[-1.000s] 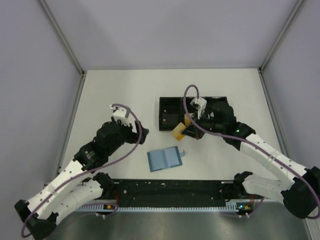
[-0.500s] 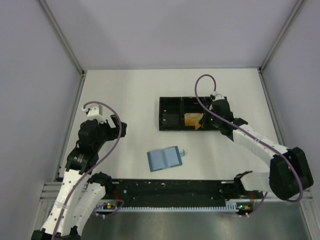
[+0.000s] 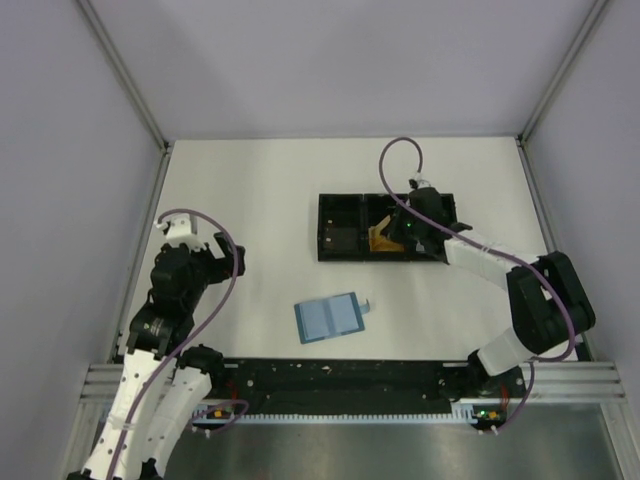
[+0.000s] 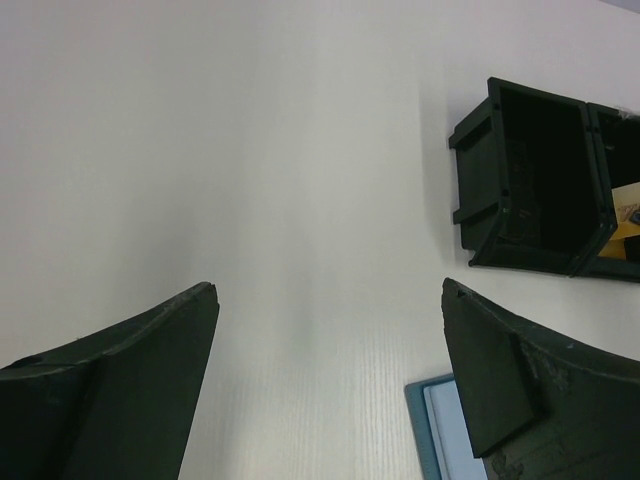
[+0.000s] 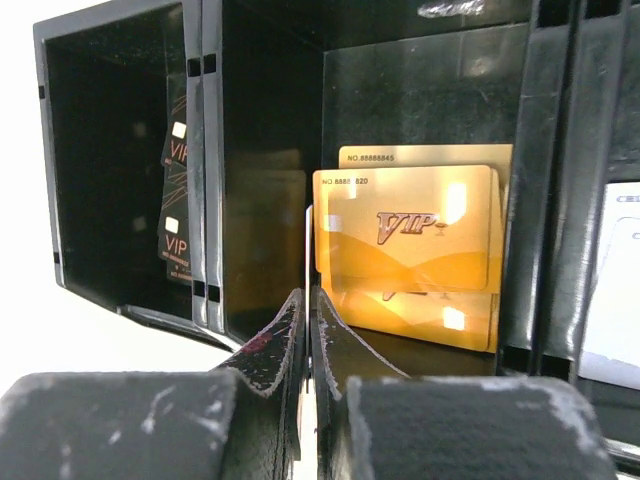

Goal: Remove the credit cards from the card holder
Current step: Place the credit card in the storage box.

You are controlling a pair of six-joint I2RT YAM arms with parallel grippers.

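The teal-blue card holder (image 3: 328, 318) lies open on the table, lighter blue faces up; one corner of it (image 4: 432, 425) shows beside my left gripper's right finger. My left gripper (image 3: 228, 258) (image 4: 330, 290) hangs open over bare table, left of the holder, with nothing in it. My right gripper (image 3: 395, 235) (image 5: 310, 295) is shut on a thin card seen edge-on, over the middle compartment of the black tray (image 3: 340, 205). At least three orange-gold credit cards (image 5: 405, 240) lie in that compartment. Black cards (image 5: 175, 200) lie in the left compartment.
A white card (image 5: 615, 290) lies in the tray's right compartment. A small white scrap (image 3: 368, 303) sits at the holder's right edge. Grey walls close in the table on three sides. A black rail (image 3: 340, 378) runs along the near edge.
My left arm has pulled back to the left, away from the holder, and its jaws have opened wider. My right gripper has carried the orange-gold card from the tray's near edge over the middle compartment.
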